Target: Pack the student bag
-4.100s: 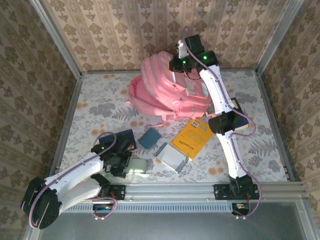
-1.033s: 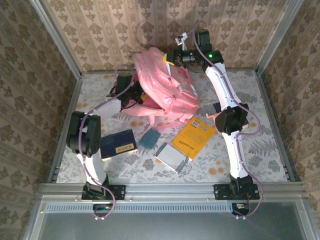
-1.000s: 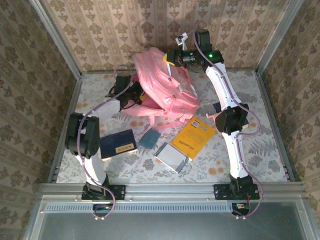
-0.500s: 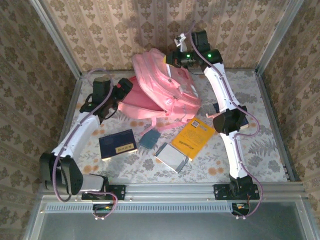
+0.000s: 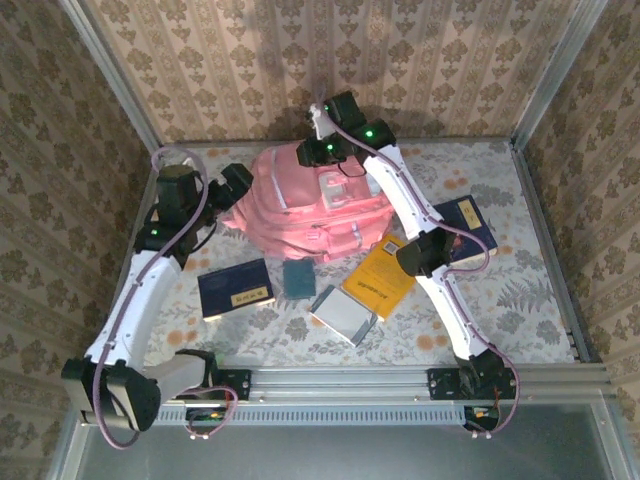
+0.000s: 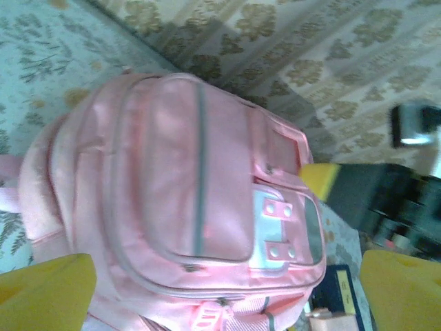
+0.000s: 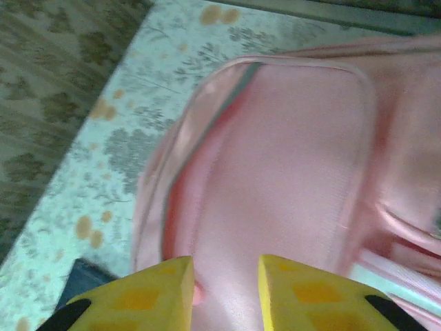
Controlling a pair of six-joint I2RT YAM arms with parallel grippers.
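The student bag (image 5: 310, 205) is a large pink backpack lying front-up at the back middle of the table. In the left wrist view its front pocket, grey zips and pale reflective strip face the camera (image 6: 200, 207). My left gripper (image 5: 235, 182) hangs just left of the bag, jaws wide open and empty; its yellow fingertips (image 6: 41, 289) frame the bag. My right gripper (image 5: 314, 150) hovers over the bag's top end. Its yellow fingers (image 7: 138, 296) stand a little apart above the pink fabric (image 7: 289, 172), with nothing clamped between them.
On the floral table (image 5: 520, 290) in front of the bag lie a dark blue book (image 5: 237, 288), a small teal notebook (image 5: 298, 275), a yellow book (image 5: 380, 277) and a grey notebook (image 5: 343, 315). Another dark blue book (image 5: 468, 220) lies right. Patterned walls close in the back and sides.
The bag, held up by its top a second ago, now lies lower and flatter. The right gripper moved left and its jaws parted. The left arm drew back to the left.
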